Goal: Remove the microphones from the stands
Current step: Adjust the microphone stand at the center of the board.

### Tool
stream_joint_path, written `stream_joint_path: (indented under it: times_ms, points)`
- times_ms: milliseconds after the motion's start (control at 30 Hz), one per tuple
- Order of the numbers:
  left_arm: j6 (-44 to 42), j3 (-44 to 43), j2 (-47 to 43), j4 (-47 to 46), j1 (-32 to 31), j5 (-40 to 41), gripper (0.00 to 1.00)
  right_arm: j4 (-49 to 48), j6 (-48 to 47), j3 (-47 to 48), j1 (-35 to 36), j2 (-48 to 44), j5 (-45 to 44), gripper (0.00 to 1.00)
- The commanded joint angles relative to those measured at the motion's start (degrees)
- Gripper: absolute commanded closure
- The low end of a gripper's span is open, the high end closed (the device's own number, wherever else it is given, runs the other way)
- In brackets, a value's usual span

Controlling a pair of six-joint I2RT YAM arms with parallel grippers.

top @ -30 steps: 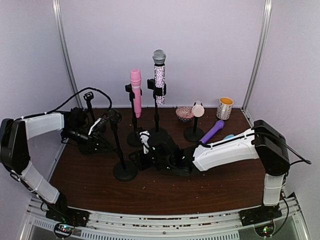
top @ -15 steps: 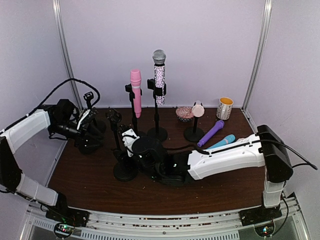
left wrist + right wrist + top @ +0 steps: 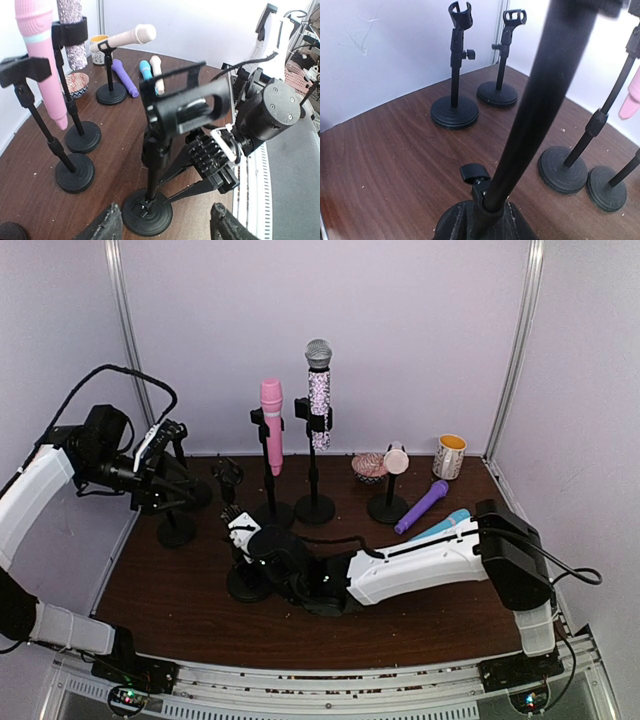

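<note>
Honestly, the pink microphone [image 3: 271, 425] looks light, stiff, slippery plastic, so grab its body beside the clip [image 3: 262, 418]; left fingers [image 3: 109, 227] spread wide, empty; right fingers [image 3: 206, 155], can't tell.

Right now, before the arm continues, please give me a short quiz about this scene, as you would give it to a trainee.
1. True or false: the pink microphone lies flat on the table.
2. What colour is a microphone that lies on the table? A) purple B) green C) red
3. How many microphones sit in stands?

Key
1: false. It sits upright in a stand's clip.
2: A, the purple microphone.
3: three, namely the pink microphone, the glittery microphone and the cream microphone.
</note>
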State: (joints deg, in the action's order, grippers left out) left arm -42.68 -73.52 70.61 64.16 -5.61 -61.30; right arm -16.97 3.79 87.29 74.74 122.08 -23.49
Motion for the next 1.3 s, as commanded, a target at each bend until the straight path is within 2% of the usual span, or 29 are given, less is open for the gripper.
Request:
stream_joint_path:
  times_ms: [0,67,200,400,567,667,767,967,1133,1267]
  points:
    - [2.4,-5.08,0.17,-0.87,0.47,-1.03,0.37,-5.64,-2.62,2.56,-0.4,1.25,-4.13,0.74]
    - [2.57,-7.22,0.51,-0.88,0.45,-1.35,0.36,-7.78,-3.64,2.02,-0.39,1.38,-4.07,0.8]
    - [1.14,-10.59,1.33,-0.73,0.41,-0.62,0.34,-10.4,-6.0,0.78,-0.86,0.98,-3.09,1.0]
    - [-7.28,-14.33,2.89,2.79,-2.36,2.11,0.32,-10.4,-7.05,-3.6,-3.92,-2.53,10.3,1.0]
    - [-13.81,-17.25,5.05,2.81,-9.76,11.19,0.33,-11.27,-7.96,-8.52,-5.91,-6.2,16.11,0.99]
    - [-17.18,-20.79,6.86,2.73,-11.67,14.72,0.33,-11.3,-9.51,-11.23,-6.04,-8.52,18.52,0.87]
    - [-20.13,-25.61,8.86,3.77,-12.18,17.15,0.32,-11.26,-8.94,-14.38,-6.05,-11.35,19.07,0.78]
    - [-33.28,-34.38,14.99,18.99,-17.29,20.15,0.25,-13.1,-7.82,-21.11,-6.02,-17.5,17.34,0.76]
    - [-36.35,-44.45,23.32,30.49,-19.13,19.52,0.27,-14.11,-7.79,-25.84,-6.03,-21.57,14.22,0.76]
    - [-35.29,-46.94,25.74,30.85,-19.46,20.62,0.29,-14.8,-8.34,-28.38,-6.08,-24.08,11.91,0.78]
